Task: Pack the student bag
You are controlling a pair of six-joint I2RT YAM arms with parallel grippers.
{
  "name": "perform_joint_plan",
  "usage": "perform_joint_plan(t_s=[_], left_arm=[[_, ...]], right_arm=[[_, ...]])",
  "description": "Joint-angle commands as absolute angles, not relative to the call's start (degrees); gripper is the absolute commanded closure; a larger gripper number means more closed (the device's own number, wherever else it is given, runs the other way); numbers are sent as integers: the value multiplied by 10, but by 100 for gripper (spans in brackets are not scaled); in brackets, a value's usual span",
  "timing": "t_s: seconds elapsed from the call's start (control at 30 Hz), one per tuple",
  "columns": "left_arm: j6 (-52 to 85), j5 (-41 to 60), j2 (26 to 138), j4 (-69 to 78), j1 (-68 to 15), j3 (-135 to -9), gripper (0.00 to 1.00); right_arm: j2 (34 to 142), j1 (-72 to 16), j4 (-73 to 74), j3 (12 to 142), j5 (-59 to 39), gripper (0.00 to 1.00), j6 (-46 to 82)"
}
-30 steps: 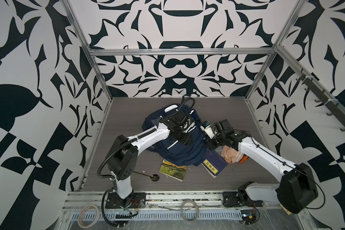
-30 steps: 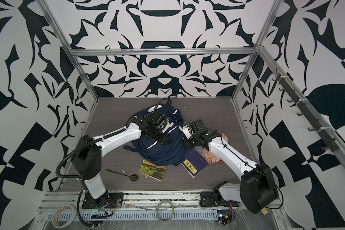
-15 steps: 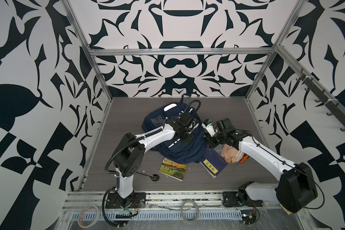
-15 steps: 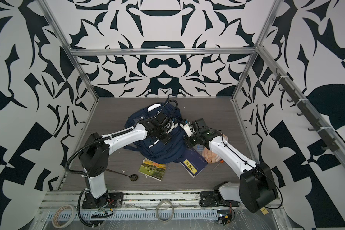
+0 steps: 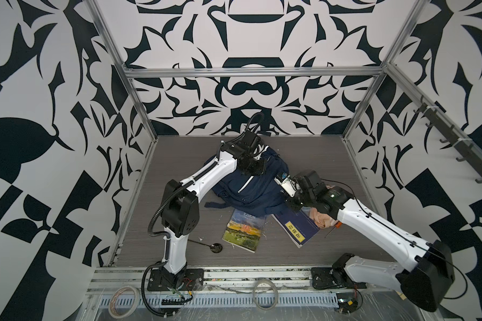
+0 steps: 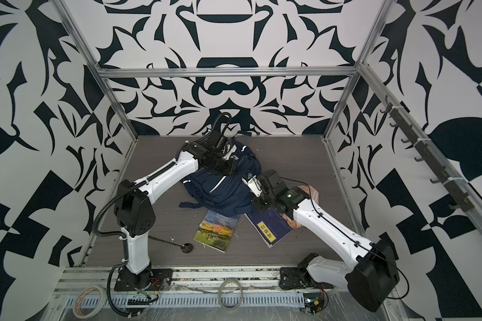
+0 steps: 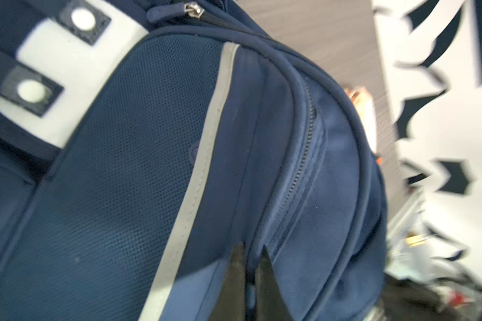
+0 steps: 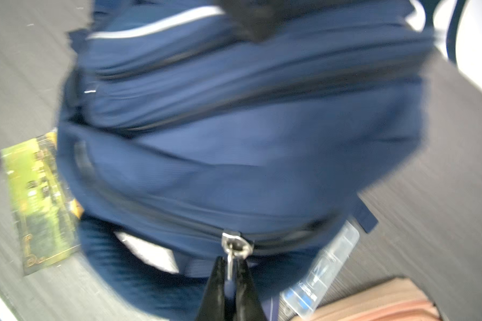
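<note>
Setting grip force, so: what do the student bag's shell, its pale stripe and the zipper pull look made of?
Student bag shell: woven synthetic fabric, matte, fine grid texture. Stripe: smooth grey tape, stitched edge, probably reflective. Zipper pull: shiny silver, likely metal.

The right gripper [image 8: 230, 280] pinches the zip pull [image 8: 230, 250] of the bag [image 8: 248, 139], jaws nearly together. A green book [image 8: 39, 200] is partly hidden by the bag (all rather blurred). A clear case [image 8: 323, 266] and a peach pouch [image 8: 373, 303] lie close by.

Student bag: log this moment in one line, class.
left claw: shut on student bag | right claw: shut on zip pull | landscape book: unpacked
</note>
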State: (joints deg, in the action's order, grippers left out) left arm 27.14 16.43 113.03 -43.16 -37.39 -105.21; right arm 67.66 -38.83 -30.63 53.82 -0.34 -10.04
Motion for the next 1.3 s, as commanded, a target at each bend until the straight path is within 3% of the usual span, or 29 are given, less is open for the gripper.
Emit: perform_joint_plan(t_s=[0.0, 0.37, 0.67, 0.83, 1.03, 1.27], left_arm=[[377, 203, 1142, -392, -355, -1084, 100], [588, 254, 1135, -253, -349, -1075, 100], [626, 185, 1100, -289, -340, -1077, 100], [607, 136, 1045, -329, -337, -1030, 100], [639, 131, 975, -325, -355, -956, 100], [652, 135, 1038, -305, -350, -1016, 100]], right_arm=[[685, -456, -344, 570, 45, 100, -95], [771, -560, -233, 598, 142, 100, 50], [748, -573, -144, 546, 132, 100, 110], [689, -500, -170, 519, 77, 100, 98], [698, -371, -223, 566, -38, 100, -21], [739, -332, -244, 603, -73, 100, -107]])
